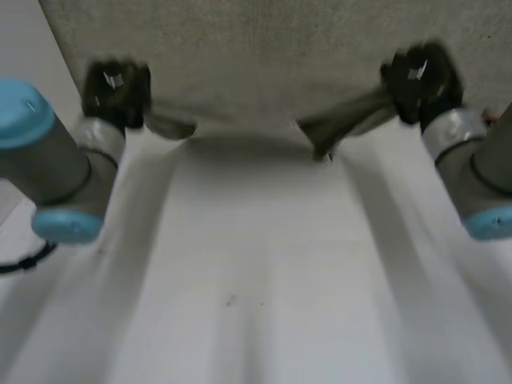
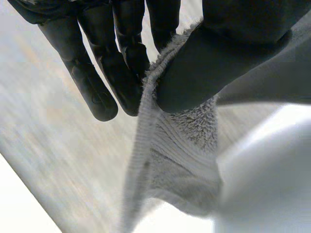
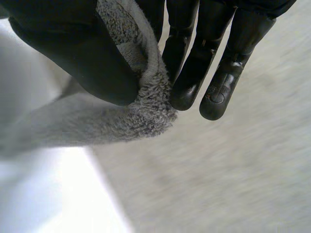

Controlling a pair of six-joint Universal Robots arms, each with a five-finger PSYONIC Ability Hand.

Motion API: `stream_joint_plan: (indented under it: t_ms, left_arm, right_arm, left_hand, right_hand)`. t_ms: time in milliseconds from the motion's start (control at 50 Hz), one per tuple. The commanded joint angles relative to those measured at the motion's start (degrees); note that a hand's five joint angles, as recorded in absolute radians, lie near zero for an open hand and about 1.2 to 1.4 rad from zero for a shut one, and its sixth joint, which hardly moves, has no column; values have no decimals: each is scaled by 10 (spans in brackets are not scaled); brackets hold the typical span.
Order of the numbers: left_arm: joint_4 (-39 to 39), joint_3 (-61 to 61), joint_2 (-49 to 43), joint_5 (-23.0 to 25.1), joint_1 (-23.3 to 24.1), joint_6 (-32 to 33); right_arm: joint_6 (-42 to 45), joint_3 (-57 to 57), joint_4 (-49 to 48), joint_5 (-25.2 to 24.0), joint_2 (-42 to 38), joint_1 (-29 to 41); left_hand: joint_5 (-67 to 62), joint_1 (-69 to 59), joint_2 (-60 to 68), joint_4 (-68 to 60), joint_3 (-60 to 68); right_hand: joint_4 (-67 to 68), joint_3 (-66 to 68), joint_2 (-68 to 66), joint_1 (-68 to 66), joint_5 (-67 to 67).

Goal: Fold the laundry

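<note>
A grey terry towel [image 1: 264,56] is held up in the air over the far part of the white table [image 1: 256,256]. My left hand [image 1: 118,90] is at the towel's near left corner. In the left wrist view the towel's edge [image 2: 184,131] is pinched between the thumb and the fingers [image 2: 121,63]. My right hand [image 1: 420,78] is at the near right corner, where a fold of cloth [image 1: 340,120] runs toward the middle. In the right wrist view the towel's edge [image 3: 146,104] is clamped between the thumb and the fingers [image 3: 214,63].
Bare white table stretches from below the towel toward me, between both arms. The left arm [image 1: 56,168] and right arm [image 1: 472,172] flank that stretch. The table's left edge [image 1: 24,104] runs near the left arm.
</note>
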State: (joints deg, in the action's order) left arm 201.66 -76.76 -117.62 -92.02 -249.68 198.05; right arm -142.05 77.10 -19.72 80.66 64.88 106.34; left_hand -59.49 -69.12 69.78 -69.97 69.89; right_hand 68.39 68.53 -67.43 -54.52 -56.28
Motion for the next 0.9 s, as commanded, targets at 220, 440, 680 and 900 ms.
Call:
stream_joint_plan:
  t_ms: [220,440,680,900]
  left_arm:
    - [-3,-181,-23,-2,-23,60]
    - [-1,-213,25,-3,-27,60]
    - [-2,-217,26,-3,-27,60]
    - [-3,-225,30,-3,-27,60]
  right_arm:
    - [-119,118,122,-46,-62,-44]
    - [-357,130,132,-49,-41,-74]
    - [-367,131,144,-52,-57,-66]
    - [-387,141,168,-53,-41,-62]
  left_hand:
    - [-105,-109,102,-100,101]
    - [-105,-109,102,-100,101]
    - [-105,-109,102,-100,101]
    - [-105,-109,102,-100,101]
  right_hand:
    - [23,22,-33,-162,-44]
    - [-292,-294,282,153,271]
    - [-309,-310,299,170,288]
    - [-391,-393,382,253,370]
